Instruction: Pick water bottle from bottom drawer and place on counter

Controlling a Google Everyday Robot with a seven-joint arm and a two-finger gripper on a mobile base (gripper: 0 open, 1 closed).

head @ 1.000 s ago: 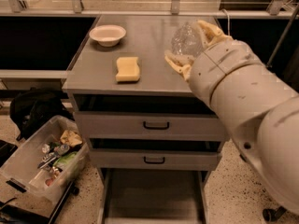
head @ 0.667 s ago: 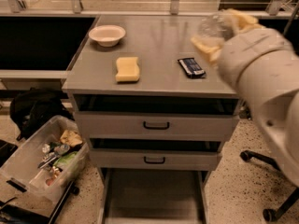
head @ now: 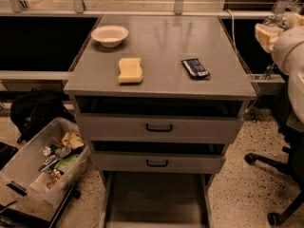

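We see a pale shallow bowl (head: 109, 34) at the back left. A yellow sponge (head: 129, 70) lies nearer the front and slightly to its right. Level with the sponge and well apart from it to the right lies a dark blue snack packet (head: 195, 68). Below them are two partly open grey drawers, the upper (head: 118, 127) and the middle (head: 118, 161), each with a black handle. On the speckled floor (head: 237, 194) to the left stands a clear plastic bin (head: 21, 167) of mixed clutter, perhaps wrappers and small tools. A black bag (head: 35, 113) slumps behind it. At right we make out a chair base (head: 273, 163) on castors. The gripper (head: 278, 27) sits high at the right edge.
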